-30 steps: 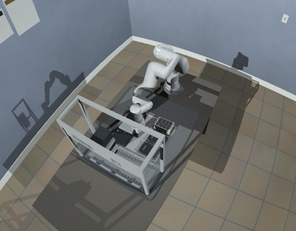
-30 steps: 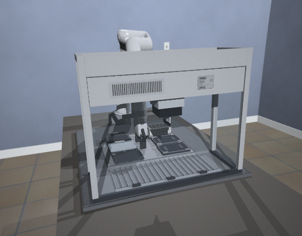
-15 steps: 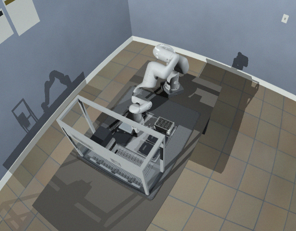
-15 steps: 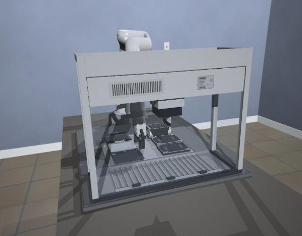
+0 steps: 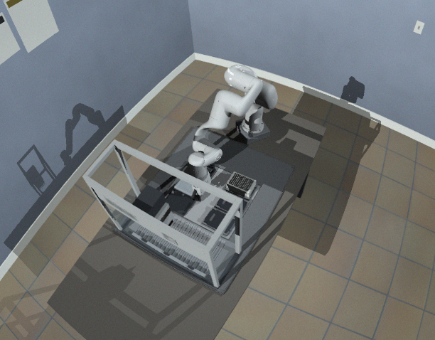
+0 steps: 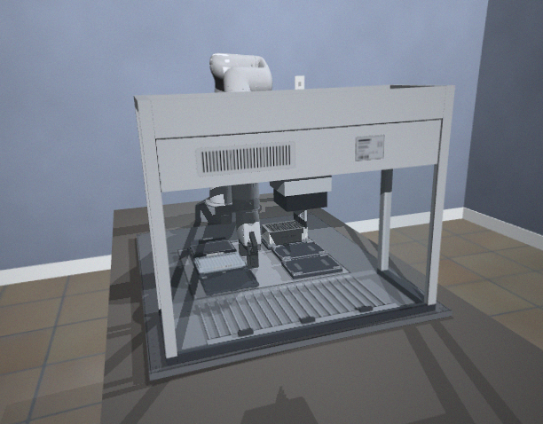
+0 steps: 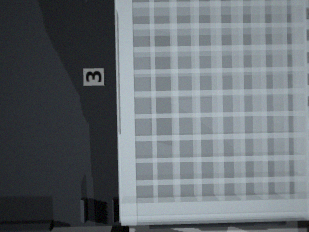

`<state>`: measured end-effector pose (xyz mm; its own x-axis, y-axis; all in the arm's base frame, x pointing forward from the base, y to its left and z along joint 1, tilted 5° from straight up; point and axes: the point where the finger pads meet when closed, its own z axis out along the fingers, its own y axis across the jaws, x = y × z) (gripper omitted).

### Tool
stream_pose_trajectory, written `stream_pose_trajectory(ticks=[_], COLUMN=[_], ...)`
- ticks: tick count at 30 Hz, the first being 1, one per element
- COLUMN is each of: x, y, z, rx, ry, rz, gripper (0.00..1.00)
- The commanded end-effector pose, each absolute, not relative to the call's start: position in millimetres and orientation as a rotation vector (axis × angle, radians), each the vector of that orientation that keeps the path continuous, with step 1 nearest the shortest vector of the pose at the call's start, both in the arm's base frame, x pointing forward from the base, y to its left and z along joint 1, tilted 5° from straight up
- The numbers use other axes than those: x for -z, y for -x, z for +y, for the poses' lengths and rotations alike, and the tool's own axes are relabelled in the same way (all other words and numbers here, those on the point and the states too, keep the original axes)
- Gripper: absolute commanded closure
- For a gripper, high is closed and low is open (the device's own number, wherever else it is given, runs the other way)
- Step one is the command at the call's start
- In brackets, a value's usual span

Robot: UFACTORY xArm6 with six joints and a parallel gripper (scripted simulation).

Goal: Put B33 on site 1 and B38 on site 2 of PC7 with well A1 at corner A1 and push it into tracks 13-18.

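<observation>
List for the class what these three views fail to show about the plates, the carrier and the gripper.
- Gripper fingers: open; top view hides them behind the frame bar.
- Pale plate: the wrist view cuts it off at its edges; corner markings unseen.
- Carrier: site numbers too small in exterior view; only a 3 label reads.
- Lamps behind the rails: too small to judge.
- Block: its seating is hidden.

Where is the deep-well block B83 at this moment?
In the exterior view the deep-well block B83 stands in the rearmost nest, just right of the open gripper and behind two dark empty nests, under the instrument's dark head.
</observation>
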<state>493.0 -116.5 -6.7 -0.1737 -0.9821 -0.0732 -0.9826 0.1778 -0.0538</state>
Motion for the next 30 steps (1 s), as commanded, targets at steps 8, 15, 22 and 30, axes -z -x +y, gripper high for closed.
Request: stream_pose_trajectory(ticks=[8, 15, 22, 30], x=[5, 6, 6, 6], y=[-494, -493, -493, -492], z=[-122, -125, -128, -132], rx=[-0.003, -0.003, -0.003, -0.003], ry=[1.956, 1.956, 1.956, 1.956], rz=[2.338, 2.338, 2.338, 2.338], gripper=[0.00, 0.00, 0.00, 0.00])
